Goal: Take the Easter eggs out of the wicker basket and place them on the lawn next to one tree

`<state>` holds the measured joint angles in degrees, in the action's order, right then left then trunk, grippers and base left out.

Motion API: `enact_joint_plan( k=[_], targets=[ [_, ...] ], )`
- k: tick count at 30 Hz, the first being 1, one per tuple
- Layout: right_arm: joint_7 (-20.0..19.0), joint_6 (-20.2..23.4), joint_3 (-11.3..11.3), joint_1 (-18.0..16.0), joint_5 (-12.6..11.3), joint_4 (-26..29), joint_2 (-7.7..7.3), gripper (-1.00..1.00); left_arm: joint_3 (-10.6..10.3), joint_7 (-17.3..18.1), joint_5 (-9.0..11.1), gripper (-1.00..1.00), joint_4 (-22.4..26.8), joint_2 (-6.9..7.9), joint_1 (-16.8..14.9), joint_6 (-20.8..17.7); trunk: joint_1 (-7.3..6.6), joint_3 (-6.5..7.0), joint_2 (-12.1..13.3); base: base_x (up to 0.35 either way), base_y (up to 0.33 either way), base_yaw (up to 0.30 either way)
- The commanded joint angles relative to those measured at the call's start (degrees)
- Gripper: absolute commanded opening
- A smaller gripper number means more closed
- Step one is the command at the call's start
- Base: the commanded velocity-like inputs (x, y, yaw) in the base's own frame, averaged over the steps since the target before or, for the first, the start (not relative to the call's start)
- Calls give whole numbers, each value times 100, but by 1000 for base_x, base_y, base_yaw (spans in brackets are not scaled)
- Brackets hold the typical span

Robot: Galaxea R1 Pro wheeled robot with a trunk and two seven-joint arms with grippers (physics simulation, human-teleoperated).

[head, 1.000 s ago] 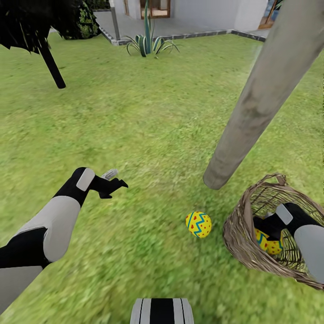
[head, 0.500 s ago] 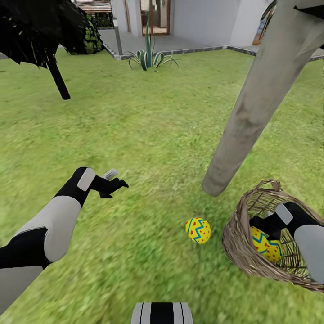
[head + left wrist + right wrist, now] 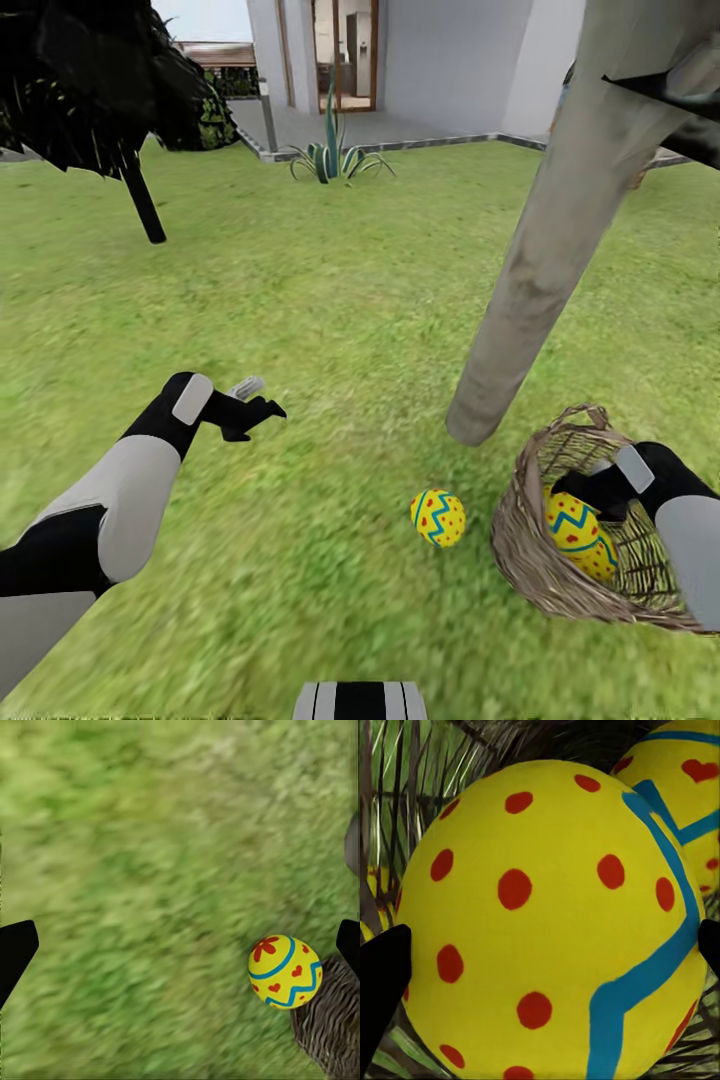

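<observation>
- Head view: wicker basket (image 3: 540, 560) on lawn (image 3: 330, 300), just beside foot of pale tree trunk (image 3: 540, 260); right side of basket partly hidden by right arm.
- One Easter egg (image 3: 438, 517) loose on grass, in front of trunk foot and left of basket, near both.
- Right gripper (image 3: 580, 490) inside basket, jaws spread either side of an egg (image 3: 547, 922); contact with it not discernible.
- Third egg (image 3: 682, 780) behind it, partly hidden.
- Left gripper (image 3: 255, 402) above bare grass, jaws spread, nothing between.
- Dark thin-stemmed tree (image 3: 140, 200), spiky plant (image 3: 330, 155), white house (image 3: 450, 60) beyond.
</observation>
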<state>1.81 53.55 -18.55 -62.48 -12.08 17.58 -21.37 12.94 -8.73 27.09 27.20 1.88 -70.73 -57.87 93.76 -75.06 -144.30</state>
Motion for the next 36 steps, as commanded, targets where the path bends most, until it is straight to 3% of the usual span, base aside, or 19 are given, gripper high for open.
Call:
enact_joint_plan(
  k=[1,16,28,32,36],
  targets=[
    [20,23,-18,-1,-23,21,1,-100,17,-58,56,100,3,-7,-2,-22,-5,18,0,-248,0,0],
    [20,3,14,-1,-17,248,24,-100,17,-60,51,100,-213,-1,-2,-5,-44,351,20,-163,0,0],
    [-7,67,18,19,-20,1089,67,-100,24,-58,44,100,-285,38,-2,25,-74,617,36,-107,0,0],
    [-6,104,18,224,-20,1685,200,-100,24,-58,42,100,-285,41,-2,23,-85,705,42,-301,0,0],
    [22,462,18,749,2,2992,505,-100,24,-60,39,100,-285,54,-2,35,-87,727,43,-224,0,0]
  ],
)
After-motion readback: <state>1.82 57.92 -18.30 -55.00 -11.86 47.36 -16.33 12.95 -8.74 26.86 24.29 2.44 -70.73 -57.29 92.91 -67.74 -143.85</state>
